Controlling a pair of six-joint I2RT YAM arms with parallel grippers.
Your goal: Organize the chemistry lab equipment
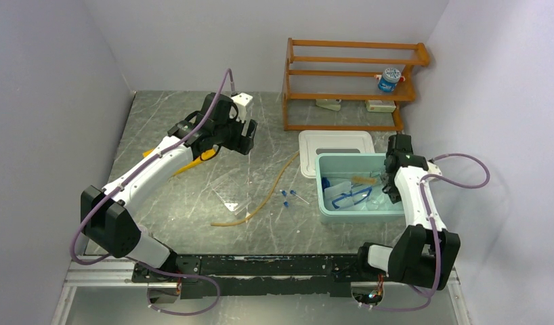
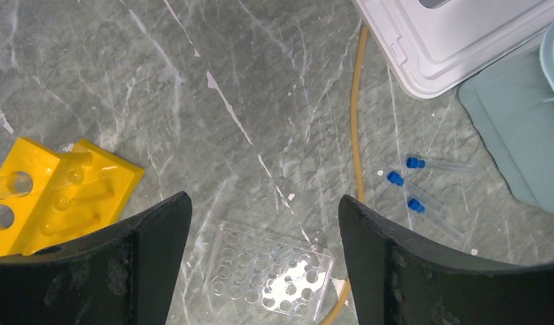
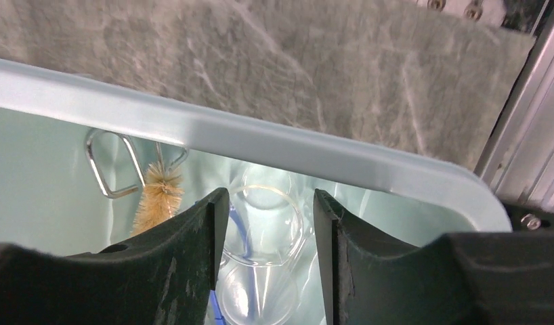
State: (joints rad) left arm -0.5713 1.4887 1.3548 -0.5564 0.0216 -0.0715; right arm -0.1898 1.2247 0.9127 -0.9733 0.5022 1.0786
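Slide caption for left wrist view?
Left end effector open above clear tray, yellow rack left, tan tube and three blue-capped tubes right.

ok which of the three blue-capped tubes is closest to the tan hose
The middle tube: its cap lies closest to the tan hose; the upper tube and lower tube sit further right.

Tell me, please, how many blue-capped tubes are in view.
3 tubes: one, a second and a third lie close together on the table, between the hose and the tub. More may be hidden inside the tub.
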